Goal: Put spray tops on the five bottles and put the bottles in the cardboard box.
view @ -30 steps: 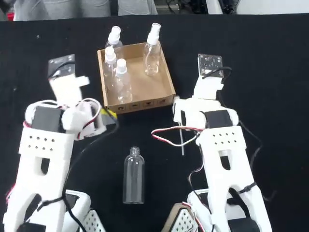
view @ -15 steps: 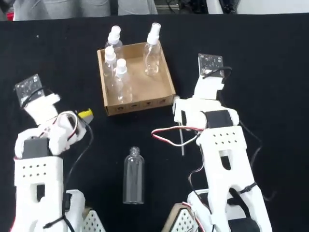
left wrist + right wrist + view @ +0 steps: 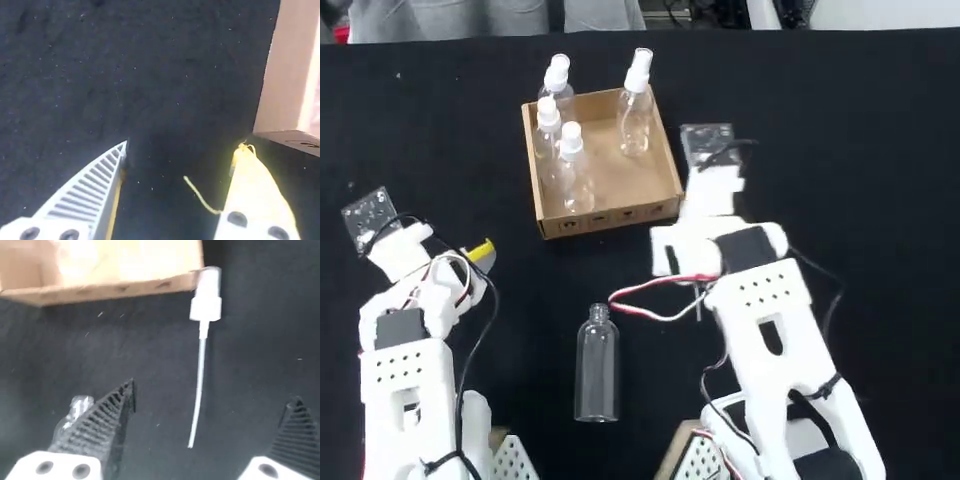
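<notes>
Risks:
- The loose spray top (image 3: 205, 307) lies on the table (image 3: 880, 150) with its head just beside the front wall of the cardboard box (image 3: 610, 217). A finger coming down at the head may strike the box and shove it
- A close on the thin dip tube (image 3: 198, 385) instead of the head could bend the tube or let the top swing, and threading it would then be poor
- The uncapped bottle (image 3: 597, 365) lies on its side near the table's front edge, well apart from the box. It is round and clear, so it will likely roll if nudged. It must be held steady before the tube goes into the neck

Right end effector (image 3: 212, 394): released, spread wide and holding nothing. One finger sits on each side of the dip tube, touching neither tube nor head

Left end effector (image 3: 183, 146): released and empty, moderately spread over bare table near the box's front corner

Four capped bottles (image 3: 570, 165) stand upright at the box. Cannot tell whether the rearmost is inside the far wall or behind it

Judged progress: four done, last bottle not yet capped
</notes>
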Motion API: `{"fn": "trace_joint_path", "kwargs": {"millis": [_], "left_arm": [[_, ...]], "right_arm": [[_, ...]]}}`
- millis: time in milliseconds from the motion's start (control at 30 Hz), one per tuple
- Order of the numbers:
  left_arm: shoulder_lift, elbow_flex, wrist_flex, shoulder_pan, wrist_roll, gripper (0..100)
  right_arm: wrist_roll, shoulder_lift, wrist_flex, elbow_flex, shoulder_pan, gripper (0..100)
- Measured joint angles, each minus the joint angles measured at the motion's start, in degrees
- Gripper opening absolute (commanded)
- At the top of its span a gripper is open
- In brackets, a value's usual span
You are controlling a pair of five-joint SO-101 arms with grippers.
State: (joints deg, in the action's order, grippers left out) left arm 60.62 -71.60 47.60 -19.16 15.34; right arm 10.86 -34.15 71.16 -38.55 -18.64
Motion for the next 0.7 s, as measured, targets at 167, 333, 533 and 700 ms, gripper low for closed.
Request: {"fn": "trace_joint_path", "kwargs": {"millis": [167,333,533,700], "left_arm": [[0.1,-1.6,-1.1,0.0,0.0,30],[0.1,-1.6,-1.3,0.0,0.0,30],[0.1,-1.6,-1.3,-3.1,0.7,30],[0.1,-1.6,-1.3,-5.9,2.0,30]], "right_arm": [[3.6,0.0,0.7,0.4,-4.0,39.8],[12.7,0.0,0.7,0.4,-8.7,39.7],[17.6,0.0,3.9,0.4,-16.7,39.7],[18.7,0.0,4.8,0.4,-24.1,39.7]]}}
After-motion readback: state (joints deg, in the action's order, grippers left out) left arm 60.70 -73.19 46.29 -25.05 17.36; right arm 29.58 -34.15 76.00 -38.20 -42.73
